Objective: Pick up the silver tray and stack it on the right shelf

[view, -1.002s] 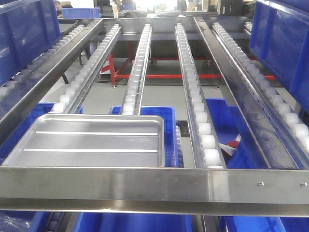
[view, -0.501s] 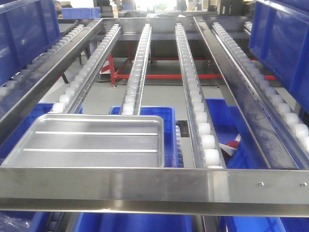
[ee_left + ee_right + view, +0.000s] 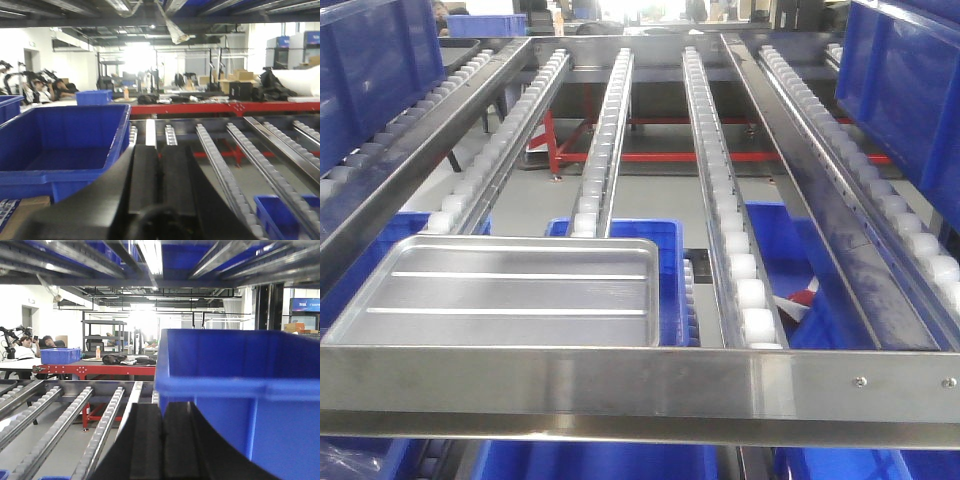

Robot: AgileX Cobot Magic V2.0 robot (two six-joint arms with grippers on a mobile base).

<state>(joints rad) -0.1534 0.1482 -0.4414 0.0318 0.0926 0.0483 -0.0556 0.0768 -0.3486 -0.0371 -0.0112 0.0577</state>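
Observation:
The silver tray (image 3: 510,292) lies flat on the white rollers at the front left of the rack, its near rim against the brushed steel front bar. Two long ridges run along its shiny floor. No gripper shows in the front view. In the left wrist view my left gripper (image 3: 159,155) is shut, black fingers (image 3: 144,170) pressed together with nothing between them. My right gripper (image 3: 162,410) is also shut and holds nothing. The tray appears in neither wrist view.
Roller tracks (image 3: 735,230) run back along the shelf. Blue bins stand on both sides (image 3: 370,60) (image 3: 910,80) and below the rack (image 3: 670,260). A blue bin (image 3: 65,145) sits left of the left gripper; another (image 3: 250,390) is close on the right gripper's right.

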